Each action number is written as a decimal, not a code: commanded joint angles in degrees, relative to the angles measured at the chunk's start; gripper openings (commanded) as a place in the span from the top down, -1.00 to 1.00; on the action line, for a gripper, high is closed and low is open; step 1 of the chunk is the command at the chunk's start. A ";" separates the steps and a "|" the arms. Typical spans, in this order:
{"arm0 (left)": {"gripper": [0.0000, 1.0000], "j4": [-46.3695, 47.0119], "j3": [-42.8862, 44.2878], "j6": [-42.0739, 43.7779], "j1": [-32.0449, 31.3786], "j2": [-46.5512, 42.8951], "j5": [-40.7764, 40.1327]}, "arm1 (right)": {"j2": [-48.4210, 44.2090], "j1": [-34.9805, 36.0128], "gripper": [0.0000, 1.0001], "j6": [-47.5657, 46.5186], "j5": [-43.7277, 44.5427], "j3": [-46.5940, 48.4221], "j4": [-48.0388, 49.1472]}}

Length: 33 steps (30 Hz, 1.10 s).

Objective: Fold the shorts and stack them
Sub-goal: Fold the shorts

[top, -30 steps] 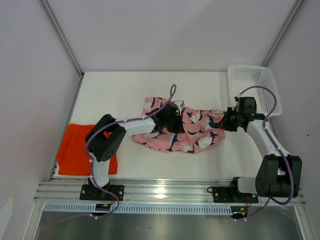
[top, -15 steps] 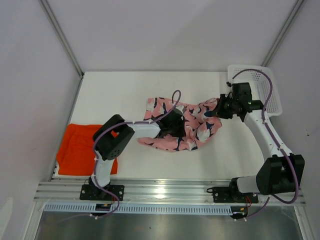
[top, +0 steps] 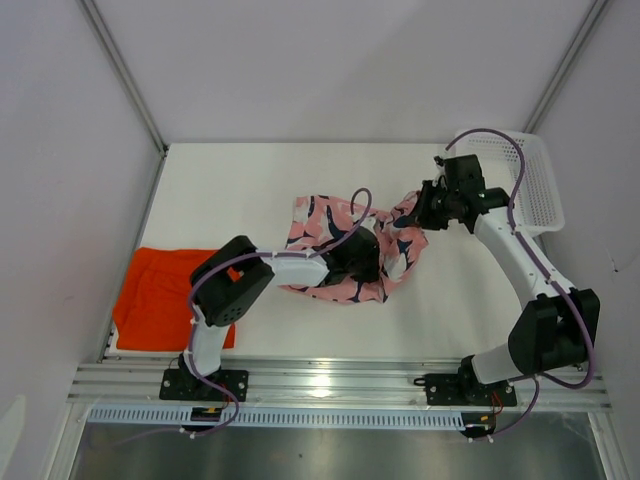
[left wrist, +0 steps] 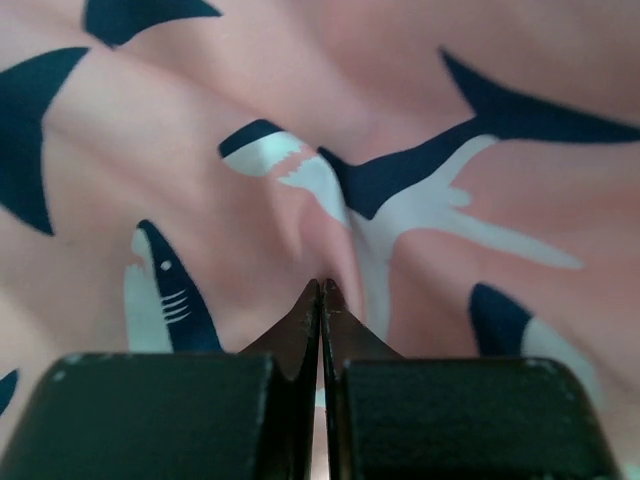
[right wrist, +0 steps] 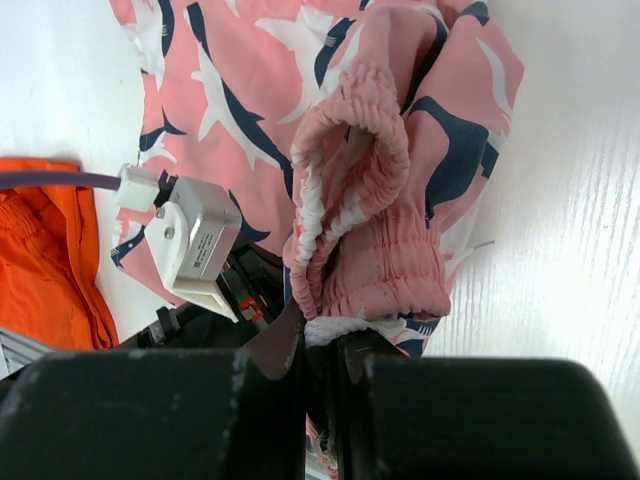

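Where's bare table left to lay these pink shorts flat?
Bare: the far-left table, bordered by the back edge, orange shorts and pink shorts; also the near strip between pink shorts and front rail. Crowded: the centre, where the left arm and right arm meet on the pink shorts, and the far-right corner, filled by the basket.

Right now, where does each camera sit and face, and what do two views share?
Top external: overhead behind the bases, facing down; both arms show.
Left wrist: above the left gripper, shut on the pink shark-print shorts.
Right wrist: behind the right gripper pinching their waistband.
Shared: top and right wrist show the orange shorts.
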 commanded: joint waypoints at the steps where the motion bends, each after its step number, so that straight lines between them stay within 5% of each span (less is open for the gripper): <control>1: 1.00 -0.48 -0.48 -0.35 1.04 -5.26 -2.08 | -0.18 -0.53 0.98 -0.72 0.72 3.58 -0.30; 6: 0.93 -4.36 -3.99 2.72 7.54 -13.69 1.25 | -0.19 -2.12 0.99 -2.13 -0.42 2.71 0.13; 14: -0.03 -11.74 -11.20 10.11 20.90 -26.00 7.41 | 1.57 -2.30 0.95 -3.01 -1.30 2.26 1.45; 25: -0.41 -10.34 -23.59 11.52 28.03 -30.05 8.02 | 4.91 -0.63 0.95 -5.64 0.19 8.68 -2.33; 33: -0.45 -8.93 -26.67 11.87 31.37 -29.70 8.64 | 5.09 -0.45 0.94 -6.88 0.72 8.68 -3.65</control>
